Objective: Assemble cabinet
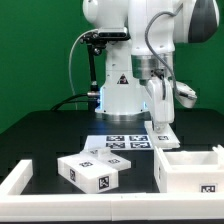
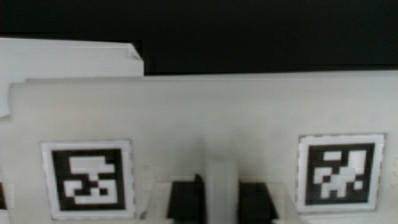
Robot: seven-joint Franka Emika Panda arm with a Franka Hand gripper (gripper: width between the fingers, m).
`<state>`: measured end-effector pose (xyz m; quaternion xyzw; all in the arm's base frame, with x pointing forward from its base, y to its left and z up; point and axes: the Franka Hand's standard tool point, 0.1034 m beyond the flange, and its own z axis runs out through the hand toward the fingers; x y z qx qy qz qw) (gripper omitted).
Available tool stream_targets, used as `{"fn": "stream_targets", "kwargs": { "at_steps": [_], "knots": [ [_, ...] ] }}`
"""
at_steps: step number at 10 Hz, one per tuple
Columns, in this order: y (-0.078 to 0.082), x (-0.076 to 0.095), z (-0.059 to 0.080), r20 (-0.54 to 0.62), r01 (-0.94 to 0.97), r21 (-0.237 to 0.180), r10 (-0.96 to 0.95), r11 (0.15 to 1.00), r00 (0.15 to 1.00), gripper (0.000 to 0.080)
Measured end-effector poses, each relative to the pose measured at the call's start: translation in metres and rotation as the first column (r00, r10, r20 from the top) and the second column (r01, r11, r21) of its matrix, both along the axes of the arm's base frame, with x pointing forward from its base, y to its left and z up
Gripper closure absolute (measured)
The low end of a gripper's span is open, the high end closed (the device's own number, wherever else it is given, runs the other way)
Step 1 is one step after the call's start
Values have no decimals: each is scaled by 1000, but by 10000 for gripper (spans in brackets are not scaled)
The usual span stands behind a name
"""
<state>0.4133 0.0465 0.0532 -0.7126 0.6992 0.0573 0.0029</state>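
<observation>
**Item inspected:** cabinet, in separate parts.

**Cabinet body:** The cabinet body (image 1: 190,170) is a white open-topped box with thick walls. It stands on the black worktop (image 1: 40,135) at the exterior view's right, near the front edge. One small black-and-white tag shows on its front wall.

**Blocks:** Two smaller white blocks (image 1: 92,170), tagged on several faces, lie touching one another at the front. They sit left of centre in the exterior view, well apart from the body.

**Panel:** A flat white panel (image 1: 165,128) is roughly level under the arm, behind the body and just beside the marker board (image 1: 120,142). In the wrist view the panel (image 2: 196,120) fills most of the frame. It has a straight far edge and two tags on its face, one to each side of the end effector (image 2: 217,200) (image 1: 158,112).

**End effector:** The two dark fingers (image 2: 183,200) sit close together with part of the panel between them, so it is closed and gripping the panel. Whether the panel's underside touches the worktop cannot be determined, as the exterior view is too small there.

**Clearances:** A low white rail (image 1: 20,180) borders the front of the worktop and its side at the exterior view's left. Bare worktop lies between the blocks and the body. More bare worktop lies to the exterior view's left of the white robot base (image 1: 118,90).
</observation>
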Motion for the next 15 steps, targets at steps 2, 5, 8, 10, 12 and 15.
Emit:
{"fn": "stream_targets", "kwargs": {
  "at_steps": [2, 5, 8, 10, 12, 15],
  "knots": [
    [19, -3, 5, -44, 61, -1, -61, 998, 997, 735],
    [40, 7, 18, -62, 80, 18, -79, 997, 995, 735],
    [40, 6, 17, -65, 78, 17, -77, 997, 995, 735],
    [44, 7, 15, -67, 69, 14, -68, 998, 995, 735],
    [45, 6, 14, -74, 64, 12, -63, 998, 995, 735],
    [45, 7, 12, -40, 65, 8, -65, 998, 997, 735]
  ]
}}
